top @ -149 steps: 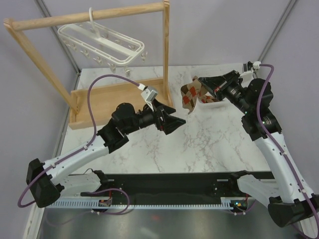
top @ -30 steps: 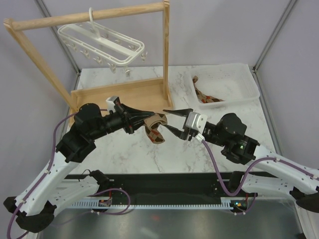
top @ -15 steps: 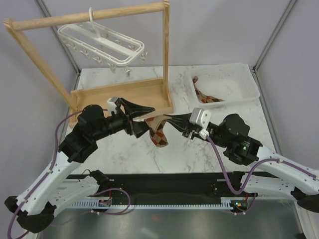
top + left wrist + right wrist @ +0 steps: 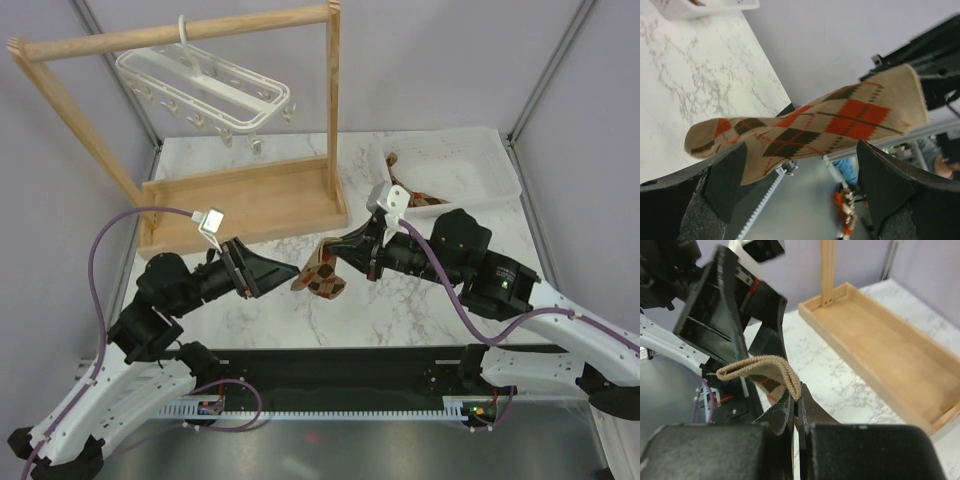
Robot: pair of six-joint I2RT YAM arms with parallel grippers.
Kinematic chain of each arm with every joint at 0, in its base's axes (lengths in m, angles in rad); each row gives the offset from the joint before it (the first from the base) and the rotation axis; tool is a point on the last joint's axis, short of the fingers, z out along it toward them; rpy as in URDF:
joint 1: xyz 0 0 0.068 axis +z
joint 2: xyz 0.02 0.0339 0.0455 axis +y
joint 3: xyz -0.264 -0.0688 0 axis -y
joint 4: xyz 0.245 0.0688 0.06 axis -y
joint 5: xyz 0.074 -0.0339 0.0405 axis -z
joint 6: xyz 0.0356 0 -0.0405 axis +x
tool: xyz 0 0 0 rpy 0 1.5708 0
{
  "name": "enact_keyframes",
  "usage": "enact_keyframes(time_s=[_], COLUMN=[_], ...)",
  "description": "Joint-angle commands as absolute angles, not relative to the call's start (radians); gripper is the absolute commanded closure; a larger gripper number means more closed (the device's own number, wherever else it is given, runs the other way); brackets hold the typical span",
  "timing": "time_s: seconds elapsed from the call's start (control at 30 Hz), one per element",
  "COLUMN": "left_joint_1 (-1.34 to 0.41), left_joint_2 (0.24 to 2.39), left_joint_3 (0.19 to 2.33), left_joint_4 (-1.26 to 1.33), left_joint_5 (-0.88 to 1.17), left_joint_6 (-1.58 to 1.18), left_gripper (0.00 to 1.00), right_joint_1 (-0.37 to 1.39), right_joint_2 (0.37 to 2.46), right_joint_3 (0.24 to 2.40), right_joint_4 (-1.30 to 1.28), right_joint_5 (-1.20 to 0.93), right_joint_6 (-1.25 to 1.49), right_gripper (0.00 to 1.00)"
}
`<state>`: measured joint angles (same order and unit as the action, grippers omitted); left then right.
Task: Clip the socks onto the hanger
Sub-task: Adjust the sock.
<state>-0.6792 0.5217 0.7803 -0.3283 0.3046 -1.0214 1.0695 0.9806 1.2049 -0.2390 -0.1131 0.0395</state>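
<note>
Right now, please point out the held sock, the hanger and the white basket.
held sock [image 4: 322,277]: top external view, patterned middle
hanger [image 4: 262,104]: top external view, frame's right end
white basket [image 4: 470,170]: top external view, bare floor

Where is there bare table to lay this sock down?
Bare marble: the near-centre patch below the sock, between both arms, and the far strip behind the wooden tray. Crowded: around the sock, between left claw and right claw, and the basket.

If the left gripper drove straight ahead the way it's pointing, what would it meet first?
Most likely the sock, hanging from the shut right gripper, just ahead of the open left gripper. How close is hard to judge.
</note>
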Motion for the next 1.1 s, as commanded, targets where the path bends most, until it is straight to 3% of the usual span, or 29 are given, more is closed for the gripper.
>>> enact_keyframes(time_s=[0.0,0.37,0.4,0.43,0.87,0.97,1.0,1.07], left_joint_1=[-0.676,-0.684,-0.687,-0.692,-0.733,-0.733,-0.733,-0.733], left_joint_2=[0.543,0.6,0.613,0.641,0.678,0.716,0.738,0.75], left_joint_3=[0.824,0.995,1.0,1.011,1.055,1.084,1.091,1.104], left_joint_4=[-0.183,-0.183,-0.19,-0.309,-0.333,-0.34,-0.344,-0.342], left_joint_5=[0.446,0.446,0.542,0.674,0.578,0.652,0.688,0.75], left_joint_6=[-0.681,-0.681,-0.57,-0.202,0.103,0.075,0.068,0.037], left_gripper=[0.02,0.02,0.02,0.0,0.0,0.07,0.17,0.28], right_joint_1=[1.072,1.045,1.039,1.031,0.983,0.982,0.982,0.98], right_joint_2=[1.015,1.095,1.103,1.114,1.158,1.169,1.173,1.183], right_joint_3=[1.31,1.465,1.473,1.479,1.522,1.514,1.519,1.519], right_joint_4=[-0.417,-0.62,-0.621,-0.621,-0.609,-0.563,-0.557,-0.549], right_joint_5=[-0.091,-0.14,-0.164,-0.187,-0.411,-0.486,-0.495,-0.515], right_joint_6=[0.198,0.328,0.333,0.337,0.348,0.359,0.357,0.341], right_gripper=[1.0,1.0,1.0,1.0,1.0,1.0,1.0,1.0])
